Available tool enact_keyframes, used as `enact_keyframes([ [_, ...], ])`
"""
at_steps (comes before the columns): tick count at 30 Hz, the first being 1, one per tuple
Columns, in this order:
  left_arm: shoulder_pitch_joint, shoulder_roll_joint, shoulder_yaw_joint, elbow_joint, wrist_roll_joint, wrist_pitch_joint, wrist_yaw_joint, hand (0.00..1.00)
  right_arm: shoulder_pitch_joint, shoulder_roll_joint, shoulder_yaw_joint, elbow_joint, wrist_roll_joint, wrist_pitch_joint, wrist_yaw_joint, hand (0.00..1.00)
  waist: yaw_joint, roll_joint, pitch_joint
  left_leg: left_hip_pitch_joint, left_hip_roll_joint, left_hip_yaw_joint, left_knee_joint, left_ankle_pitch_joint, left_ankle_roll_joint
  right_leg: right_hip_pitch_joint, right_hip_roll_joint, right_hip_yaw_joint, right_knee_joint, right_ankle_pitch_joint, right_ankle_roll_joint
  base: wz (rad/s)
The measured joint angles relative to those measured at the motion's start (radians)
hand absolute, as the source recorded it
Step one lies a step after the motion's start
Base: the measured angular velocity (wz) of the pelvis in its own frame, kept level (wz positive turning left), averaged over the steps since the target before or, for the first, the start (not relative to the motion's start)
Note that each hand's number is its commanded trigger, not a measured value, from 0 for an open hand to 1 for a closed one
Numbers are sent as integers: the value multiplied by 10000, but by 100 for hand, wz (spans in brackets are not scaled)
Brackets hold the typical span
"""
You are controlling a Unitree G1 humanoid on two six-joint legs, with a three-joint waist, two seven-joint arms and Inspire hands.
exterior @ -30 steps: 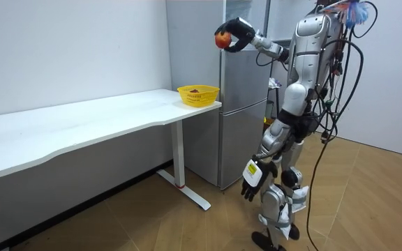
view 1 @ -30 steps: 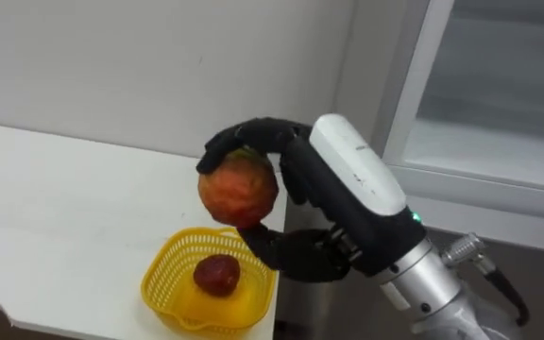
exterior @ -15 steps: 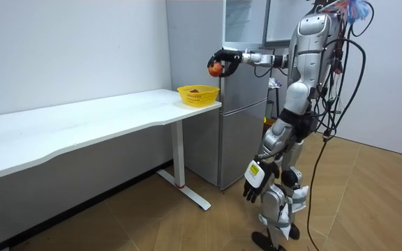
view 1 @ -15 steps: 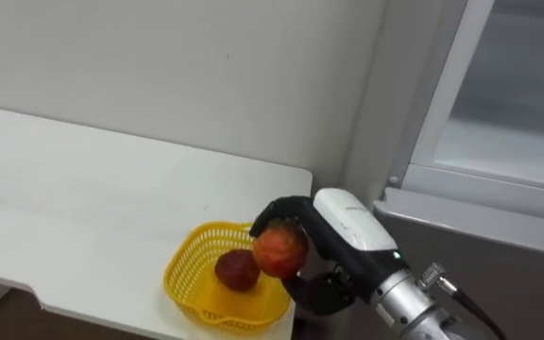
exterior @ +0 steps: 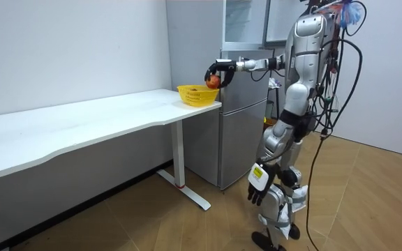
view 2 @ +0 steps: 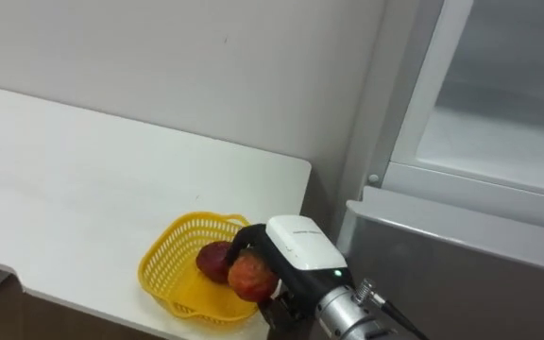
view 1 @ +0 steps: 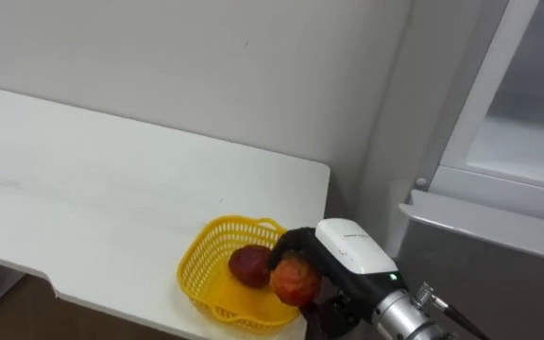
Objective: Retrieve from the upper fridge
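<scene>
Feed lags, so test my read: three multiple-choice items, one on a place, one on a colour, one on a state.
1. Where is the basket? A at the table end by the fridge; B on the floor; C inside the fridge.
2. Basket colour? A blue; B yellow; C black.
3. The right robot hand is: A open, empty; B shut on a fruit; C flat on the table.
Answers: 1 A, it sits on the table corner beside the fridge. 2 B, its mesh is yellow. 3 B, fingers curl round the orange-red fruit.
</scene>
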Motion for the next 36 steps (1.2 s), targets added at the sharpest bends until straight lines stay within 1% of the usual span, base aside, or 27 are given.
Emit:
enact_keyframes([
  [3,-37,-1,1,-1,1,0,-100,0,-24,90,2,165,-1,95,0,100,2,10,12,-17,-3,1,25,0,0,0,-4,2,2,0,0,0],
  [4,-42,-1,1,10,2,0,-105,0,-23,113,3,226,-3,116,0,100,13,40,34,-25,-3,2,41,-1,-1,0,-3,6,10,0,0,0],
  [7,-60,-1,1,61,5,0,-134,0,-23,137,4,308,-4,140,0,100,11,52,44,-107,-1,-7,65,-4,-4,-14,-1,2,14,0,0,0],
  [14,-58,-1,1,65,7,8,-165,0,-24,158,5,359,-6,185,1,100,17,46,39,-118,-5,-11,88,-4,-4,-13,-1,2,16,0,0,0],
  [15,-59,-1,1,64,9,8,-165,0,-24,162,6,359,-9,185,1,84,26,46,39,-118,-6,-13,88,-4,-4,-13,0,2,15,0,0,0],
  [16,-60,-2,1,63,30,8,-165,0,-23,169,6,358,-11,184,1,33,30,46,39,-119,-6,-16,88,-4,-4,-13,0,3,14,0,0,0],
  [17,-63,-2,2,63,109,8,-165,0,-23,171,6,358,-11,184,1,0,32,46,39,-120,-6,-22,86,-4,-4,-13,0,2,13,0,0,0],
  [24,-75,-9,14,45,225,9,-159,0,-34,172,5,358,-9,185,-10,0,38,61,42,-142,-6,-55,87,-5,-4,-17,2,2,8,0,0,0],
  [27,-84,-14,13,34,377,9,-153,0,-144,173,5,357,-11,185,-22,0,27,79,44,-147,-5,-61,91,-5,-4,-19,3,2,8,0,0,0],
  [28,-86,-13,14,34,380,9,-150,0,-221,175,5,357,-11,185,-24,0,10,98,56,-152,-6,-68,91,-5,-4,-22,4,1,8,0,0,0],
  [32,-131,-14,14,37,387,8,-79,0,-320,198,4,312,-152,183,-175,0,2,104,44,-161,-6,-66,93,-5,-5,-26,5,-9,10,0,0,0],
  [33,-131,-14,14,39,388,8,-70,0,-322,215,4,312,-188,183,-185,0,1,93,20,-162,-7,-66,94,-5,-5,-26,5,-10,10,0,0,0],
  [36,-133,-14,13,40,387,9,-64,0,-322,296,3,313,-221,183,-244,0,-7,109,0,-161,-8,-66,99,-5,-4,-26,4,-11,10,1,0,0],
])
